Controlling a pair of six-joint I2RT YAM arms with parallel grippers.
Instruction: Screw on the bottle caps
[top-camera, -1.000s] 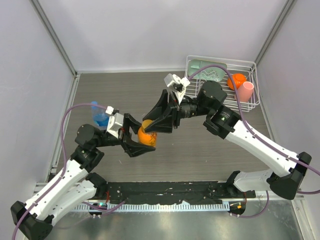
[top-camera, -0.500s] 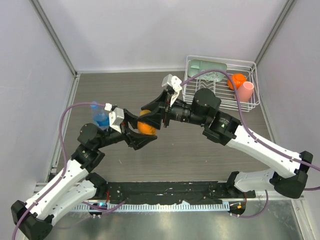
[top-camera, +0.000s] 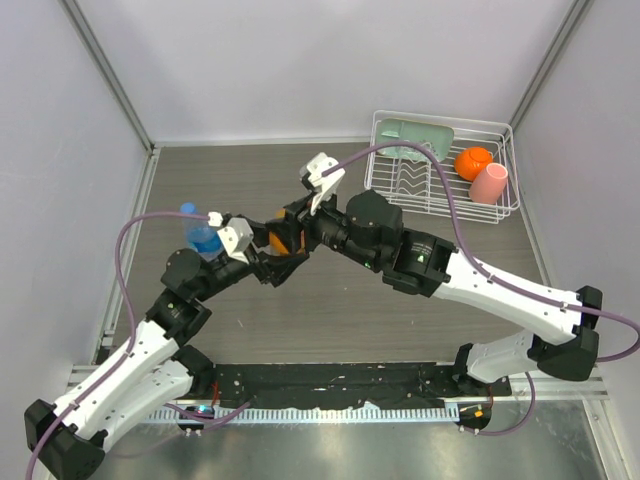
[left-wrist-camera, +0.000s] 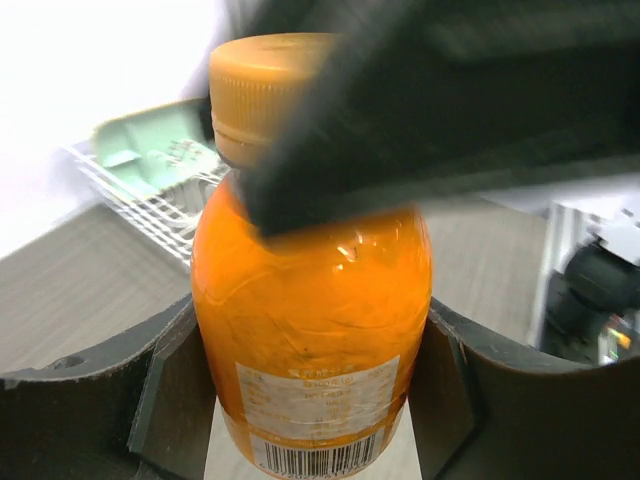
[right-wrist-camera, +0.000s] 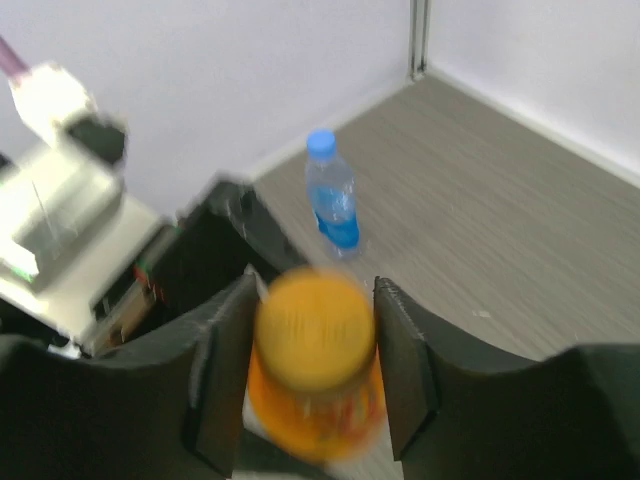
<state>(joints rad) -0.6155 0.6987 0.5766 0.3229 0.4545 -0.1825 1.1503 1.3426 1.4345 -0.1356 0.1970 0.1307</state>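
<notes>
The squat orange bottle (left-wrist-camera: 310, 300) is held upright off the table with my left gripper (left-wrist-camera: 310, 385) shut on its body, one finger on each side. Its orange cap (left-wrist-camera: 262, 88) sits on the neck. My right gripper (right-wrist-camera: 312, 350) comes from the far side and is opening around that orange cap (right-wrist-camera: 315, 335), which looks blurred. In the top view both grippers, left (top-camera: 278, 258) and right (top-camera: 284, 234), meet at the bottle (top-camera: 272, 241). The taller clear bottle (top-camera: 202, 236) stands on the table at the left, its blue cap (top-camera: 187, 210) on top, also seen from the right wrist (right-wrist-camera: 320, 143).
A white wire rack (top-camera: 400, 186) stands at the back right with an orange ball (top-camera: 472, 162), a pink cup (top-camera: 489, 183) and a pale green item (top-camera: 415, 135). Grey walls close in the table on three sides.
Both grippers have moved left and back together with the orange bottle between them. The right wrist has rolled round the cap and its arm has stretched further left.
</notes>
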